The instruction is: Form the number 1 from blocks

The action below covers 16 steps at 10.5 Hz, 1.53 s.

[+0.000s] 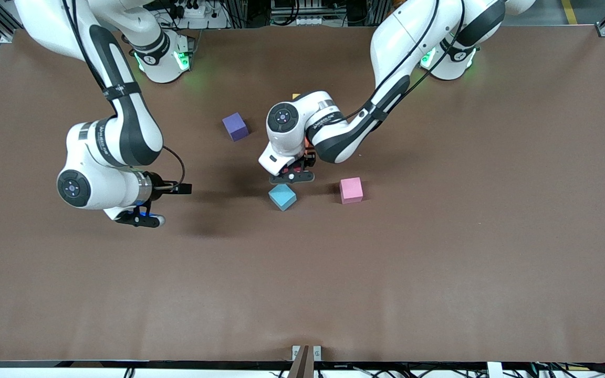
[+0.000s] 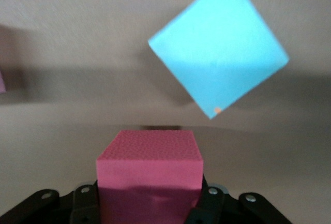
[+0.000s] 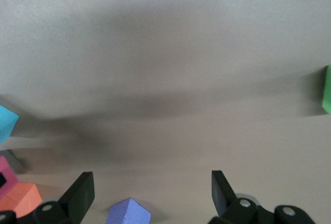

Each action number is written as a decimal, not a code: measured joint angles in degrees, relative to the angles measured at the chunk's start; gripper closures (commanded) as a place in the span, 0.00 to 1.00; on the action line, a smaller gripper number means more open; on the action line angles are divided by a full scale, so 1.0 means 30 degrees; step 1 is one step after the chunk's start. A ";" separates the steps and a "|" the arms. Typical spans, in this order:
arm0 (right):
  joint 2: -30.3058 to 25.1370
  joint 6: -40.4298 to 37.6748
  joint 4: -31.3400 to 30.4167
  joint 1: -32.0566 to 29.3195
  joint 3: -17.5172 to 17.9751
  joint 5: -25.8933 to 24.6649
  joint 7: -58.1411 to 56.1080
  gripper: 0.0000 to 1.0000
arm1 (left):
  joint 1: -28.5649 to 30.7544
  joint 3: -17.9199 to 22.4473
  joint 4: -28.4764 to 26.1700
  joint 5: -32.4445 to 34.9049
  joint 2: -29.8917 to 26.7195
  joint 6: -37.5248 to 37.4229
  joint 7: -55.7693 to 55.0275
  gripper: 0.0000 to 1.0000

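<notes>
A: What carries everything?
B: A table [image 1: 439,273] with a brown top.
A: And lying on it?
B: Take the light blue block [image 1: 282,196] as the landmark. A pink block [image 1: 351,189] lies near it, toward the left arm's end. A purple block [image 1: 235,126] lies farther from the front camera, toward the right arm's end.

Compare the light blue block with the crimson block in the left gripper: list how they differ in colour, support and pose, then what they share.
1. Colour: the light blue block is pale blue; the crimson block is deep pinkish red.
2. Support: the blue one lies free on the table; the crimson one is clamped in the left gripper.
3. Pose: in the left wrist view, the blue one sits turned corner-on, the crimson one square.
Shared: both are plain matte cubes.
</notes>
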 measured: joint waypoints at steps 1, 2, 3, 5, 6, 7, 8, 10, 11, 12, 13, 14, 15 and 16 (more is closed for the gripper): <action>0.0142 0.0030 0.0001 0.0043 -0.0004 0.0387 0.0000 0.00 | -0.0160 0.0003 -0.0382 0.0017 0.0018 0.0248 0.0001 1.00; 0.0229 0.0049 0.0004 0.0146 -0.0004 0.0732 0.0066 0.00 | -0.0278 0.0010 -0.0629 0.0022 0.0019 0.0351 0.0001 1.00; 0.0293 0.0066 0.0004 0.0275 -0.0008 0.1281 0.0289 0.00 | -0.0397 0.0000 -0.0854 0.0029 0.0025 0.0367 0.0033 1.00; 0.0340 0.0126 0.0016 0.0596 -0.0008 0.2003 0.0899 0.00 | -0.0660 0.0001 -0.1108 0.0203 -0.0066 0.0438 0.0042 1.00; 0.0351 0.0159 0.0037 0.0736 -0.0013 0.2281 0.1129 0.00 | -0.0700 0.0003 -0.1185 0.0207 -0.0104 0.0442 0.0042 1.00; 0.0406 0.0335 0.0045 0.0879 -0.0012 0.2719 0.1499 0.00 | -0.0718 0.0002 -0.1283 0.0207 -0.0153 0.0458 0.0042 0.44; 0.0515 0.0677 0.0051 0.1005 -0.0014 0.3153 0.2059 0.00 | -0.0727 0.0002 -0.1362 0.0207 -0.0206 0.0476 0.0042 0.00; 0.0919 0.1358 0.0066 0.1345 -0.0018 0.4013 0.3477 0.00 | -0.0722 0.0014 -0.1559 0.0207 -0.0230 0.0496 0.0035 0.00; 0.1169 0.1776 0.0073 0.1560 -0.0018 0.4397 0.3998 0.00 | -0.0713 0.0045 -0.1786 0.0207 -0.0219 0.0496 -0.0008 0.00; 0.1399 0.2029 0.0076 0.1733 -0.0028 0.4603 0.4346 0.00 | -0.0684 0.0056 -0.1821 0.0206 -0.0229 0.0506 -0.0099 0.00; 0.1549 0.2145 0.0083 0.1836 -0.0087 0.4706 0.4566 0.00 | -0.0592 0.0061 -0.1734 0.0205 -0.0335 0.0549 -0.0264 0.00; 0.1633 0.2170 0.0095 0.1927 -0.0246 0.4759 0.4601 0.00 | -0.0409 0.0086 -0.1588 0.0205 -0.0696 0.0552 -0.0632 0.00; 0.1676 0.2170 0.0105 0.1961 -0.0379 0.4768 0.4603 0.00 | -0.0053 0.0121 -0.1496 0.0204 -0.1346 0.0486 -0.0999 0.00; 0.1721 0.2171 0.0109 0.1978 -0.0436 0.4834 0.4608 0.00 | 0.0447 0.0165 -0.1438 0.0204 -0.2116 0.0262 -0.1116 0.00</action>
